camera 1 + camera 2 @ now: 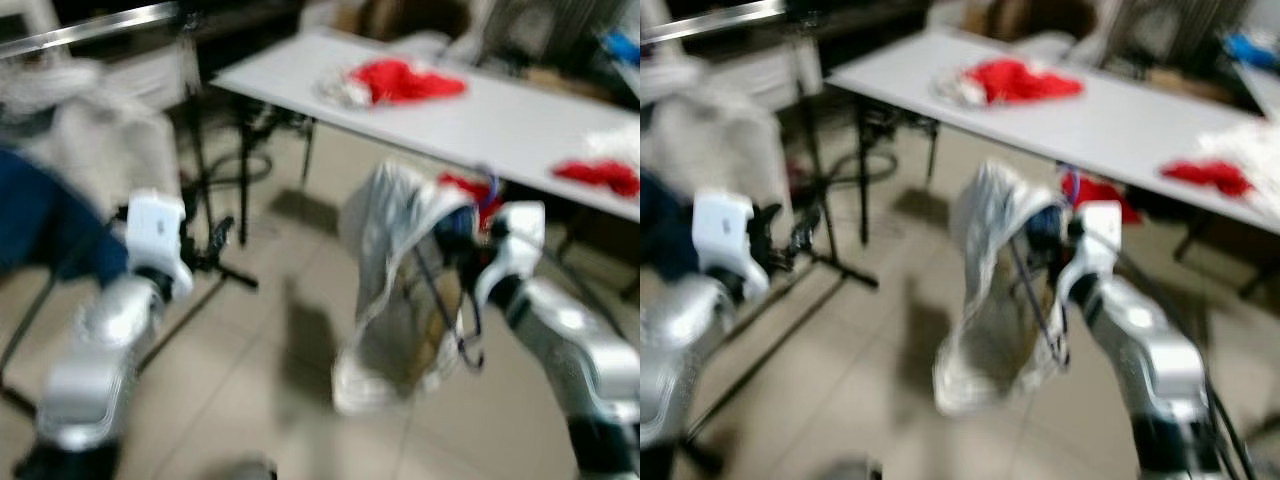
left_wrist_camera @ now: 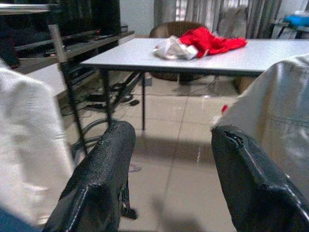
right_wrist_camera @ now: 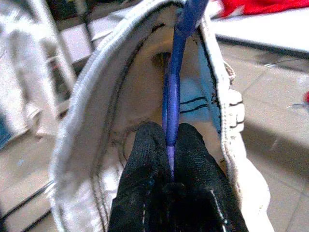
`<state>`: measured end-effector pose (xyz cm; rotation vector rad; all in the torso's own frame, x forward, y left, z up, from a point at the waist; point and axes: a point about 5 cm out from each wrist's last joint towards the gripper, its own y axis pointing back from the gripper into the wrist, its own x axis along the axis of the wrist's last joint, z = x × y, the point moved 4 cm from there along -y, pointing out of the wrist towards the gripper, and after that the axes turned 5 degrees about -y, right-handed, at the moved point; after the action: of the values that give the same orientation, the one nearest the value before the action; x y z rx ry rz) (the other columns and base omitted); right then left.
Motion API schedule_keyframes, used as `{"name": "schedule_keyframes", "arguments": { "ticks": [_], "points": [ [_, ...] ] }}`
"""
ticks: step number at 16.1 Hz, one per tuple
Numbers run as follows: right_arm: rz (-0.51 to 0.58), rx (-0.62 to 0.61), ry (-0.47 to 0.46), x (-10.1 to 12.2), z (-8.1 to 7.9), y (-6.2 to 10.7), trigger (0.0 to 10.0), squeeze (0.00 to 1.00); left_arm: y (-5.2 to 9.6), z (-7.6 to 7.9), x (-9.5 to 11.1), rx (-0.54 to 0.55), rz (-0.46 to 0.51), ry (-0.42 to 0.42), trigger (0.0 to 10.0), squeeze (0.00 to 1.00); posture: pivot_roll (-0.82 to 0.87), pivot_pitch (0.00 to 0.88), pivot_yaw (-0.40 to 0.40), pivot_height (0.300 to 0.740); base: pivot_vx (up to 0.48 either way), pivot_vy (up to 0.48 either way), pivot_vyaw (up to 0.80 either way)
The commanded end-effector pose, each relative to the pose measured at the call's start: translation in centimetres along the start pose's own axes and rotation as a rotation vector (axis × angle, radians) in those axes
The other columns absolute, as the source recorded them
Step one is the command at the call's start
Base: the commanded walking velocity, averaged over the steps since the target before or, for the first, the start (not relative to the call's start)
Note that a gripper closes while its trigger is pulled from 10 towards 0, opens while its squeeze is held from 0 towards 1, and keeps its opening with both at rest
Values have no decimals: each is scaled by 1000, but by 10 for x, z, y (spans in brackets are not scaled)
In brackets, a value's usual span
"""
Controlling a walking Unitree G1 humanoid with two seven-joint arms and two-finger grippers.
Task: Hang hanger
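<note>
right gripper: jaws clamped on blue hanger carrying pale garment, held above floor beside desk | left gripper: jaws wide, empty, near clothes rack

The hanger is a thin blue-violet plastic one, and the visible part is a slim rod that rises from between the two black fingers of the right pincer, which are pressed together on it. A pale off-white garment with dark stitched seams hangs on the hanger, its collar opening wrapped around the rod and a light blue label showing inside. The garment droops in loose folds below the right pincer, held up in the air above the tiled floor, its lower edge clear of the tiles.
</note>
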<state>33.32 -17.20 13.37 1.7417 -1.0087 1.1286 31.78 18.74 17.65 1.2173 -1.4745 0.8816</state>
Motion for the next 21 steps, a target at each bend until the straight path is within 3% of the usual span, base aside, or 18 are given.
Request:
{"name": "schedule_keyframes", "arguments": {
  "ticks": [1, 3, 7, 11, 21],
  "points": [
    [87, 2, 33, 24, 7, 3, 10000, 0, -4, 10, 3, -42, -10, 15, 10000, 0, 73, 0, -79, 740, 0, 0, 581],
    [82, -6, 14, 23, 9, 2, 10000, 0, -4, 19, -5, -47, -27, 33, 10000, 0, 73, 0, -81, 740, 0, 0, 0],
    [75, -51, 7, 11, 6, -2, 10000, 0, -7, 26, -23, 71, -69, 144, 10000, 0, 70, 0, -87, 740, 0, -99, 120],
    [69, -44, 6, 8, 3, -7, 10000, 0, -11, 34, -28, 67, -96, 123, 10000, 0, 67, 0, -83, 740, 0, -480, 509],
    [73, 26, 46, 12, -8, -17, 10000, 0, -14, 28, -28, 79, -101, 86, 10000, 0, 70, 0, -84, 740, 0, -480, 602]
  ]
}}
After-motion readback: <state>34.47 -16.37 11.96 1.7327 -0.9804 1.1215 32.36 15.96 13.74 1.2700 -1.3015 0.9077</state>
